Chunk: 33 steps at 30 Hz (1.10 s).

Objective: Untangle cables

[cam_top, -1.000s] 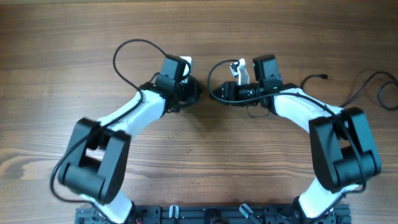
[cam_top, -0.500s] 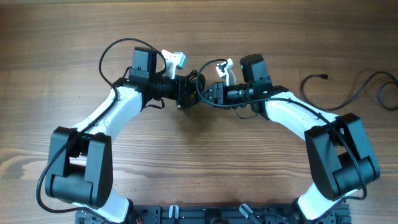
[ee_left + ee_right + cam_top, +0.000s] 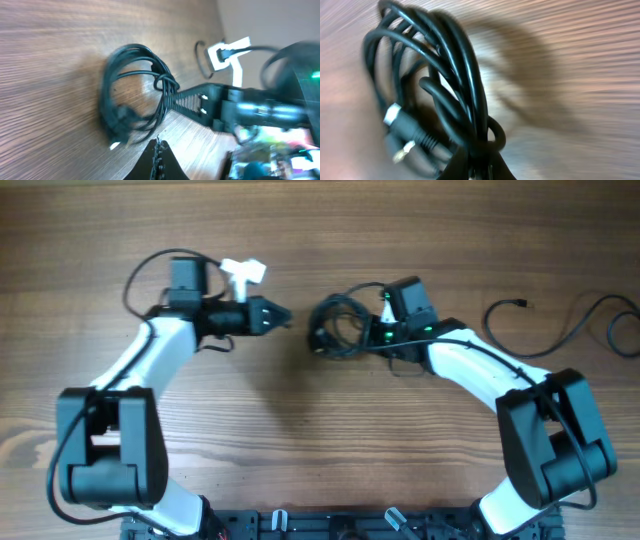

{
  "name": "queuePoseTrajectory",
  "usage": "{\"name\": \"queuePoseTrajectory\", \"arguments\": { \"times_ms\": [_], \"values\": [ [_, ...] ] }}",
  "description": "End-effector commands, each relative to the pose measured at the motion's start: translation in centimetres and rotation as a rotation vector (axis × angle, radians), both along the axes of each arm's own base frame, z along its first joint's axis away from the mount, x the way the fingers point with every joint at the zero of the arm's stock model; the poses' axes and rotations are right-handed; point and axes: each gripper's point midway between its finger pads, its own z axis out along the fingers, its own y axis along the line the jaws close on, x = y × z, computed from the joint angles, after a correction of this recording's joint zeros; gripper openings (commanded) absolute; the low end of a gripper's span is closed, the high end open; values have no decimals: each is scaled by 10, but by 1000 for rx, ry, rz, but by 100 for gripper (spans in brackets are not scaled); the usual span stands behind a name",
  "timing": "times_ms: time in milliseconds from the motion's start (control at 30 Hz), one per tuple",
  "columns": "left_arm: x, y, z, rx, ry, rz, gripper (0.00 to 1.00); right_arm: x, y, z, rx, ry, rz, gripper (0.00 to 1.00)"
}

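The cables form a knotted black coil (image 3: 333, 327) held just above the wooden table just right of centre. My right gripper (image 3: 352, 337) is shut on a bunch of strands at the coil's right side. The right wrist view shows the loops (image 3: 437, 70) fanning out from the pinched knot at my right gripper (image 3: 478, 167), with metal-tipped plug ends (image 3: 400, 131) at the left. My left gripper (image 3: 285, 318) is shut and empty, a short way left of the coil. In the left wrist view its tip (image 3: 159, 148) points at the coil (image 3: 131, 95).
A loose black cable (image 3: 565, 332) with a small plug (image 3: 521, 303) lies at the far right of the table. Thick black wires loop off both arms.
The left gripper has pulled back to the left, away from the coil. The right gripper has shut on the coil, which now is a little right of where the two met.
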Motion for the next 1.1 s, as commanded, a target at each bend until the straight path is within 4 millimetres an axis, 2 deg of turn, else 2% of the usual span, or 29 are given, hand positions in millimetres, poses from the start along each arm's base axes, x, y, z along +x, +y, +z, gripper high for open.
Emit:
{"name": "queuePoseTrajectory", "arguments": {
  "times_ms": [0, 33, 67, 100, 133, 167, 200, 267, 300, 333, 400, 467, 533, 567, 633, 700, 733, 833, 900, 933, 967, 1000, 1067],
  "values": [
    [-5, 30, 39, -196, -63, -27, 4, 9, -34, -14, -147, -21, -103, 4],
    [-4, 37, 38, -194, -56, -8, 4, 8, -28, -13, -121, -15, -82, 4],
    [-4, 40, 36, -188, -50, 3, 4, 5, -13, -10, -56, -15, -6, 5],
    [-4, 40, 33, -173, -45, 8, 4, 2, 2, -4, 3, -33, 87, 11],
    [-2, 37, 26, -126, -40, 14, 4, 0, 10, 4, 36, -36, 143, 29],
    [-1, 35, 19, -85, -36, 21, 4, 0, 7, 12, 24, -30, 152, 38],
    [0, 30, 12, -37, -37, 20, 4, 1, 5, 29, 7, -38, 181, 51],
    [2, 22, 6, 8, -39, 18, 4, 1, 4, 57, 4, -50, 193, 69],
    [2, 18, 3, 31, -41, 15, 4, 0, 3, 69, 5, -56, 192, 71],
    [1, 14, 3, 35, -41, 5, 4, 1, 2, 73, -1, -66, 188, 71],
    [-1, 5, 3, 37, -50, -19, 4, 6, -10, 67, -72, -72, 151, 68],
    [-3, -3, -3, 80, -54, -29, 4, 5, -25, 51, -149, -38, 102, 59],
    [-2, -9, -10, 139, -62, -31, 4, 3, -45, 32, -231, 6, -1, 36],
    [-2, -12, -14, 167, -66, -30, 4, 1, -58, 15, -287, 45, -67, 32],
    [1, -14, -17, 188, -51, -6, 4, -4, -58, -9, -295, 112, -82, 33],
    [2, -12, -19, 208, -47, 10, 4, -16, -29, -27, -163, 193, -3, 33],
    [2, -12, -19, 207, -47, 10, 4, -24, -2, -34, -43, 237, 63, 33],
    [2, -12, -19, 208, -47, 10, 4, -46, 50, -32, 157, 302, 202, 34],
    [3, -12, -19, 208, -47, 10, 4, -53, 68, -31, 172, 320, 183, 38],
    [3, -12, -19, 208, -48, 10, 4, -55, 72, -31, 177, 328, 175, 52],
    [3, -12, -20, 214, -48, 14, 4, -56, 77, -30, 177, 317, 189, 79],
    [5, -9, -22, 233, -48, 25, 4, -57, 78, -30, 174, 318, 192, 100],
    [3, -5, -27, 258, -31, 37, 4, -55, 79, -30, 177, 309, 193, 100]
  ]
}}
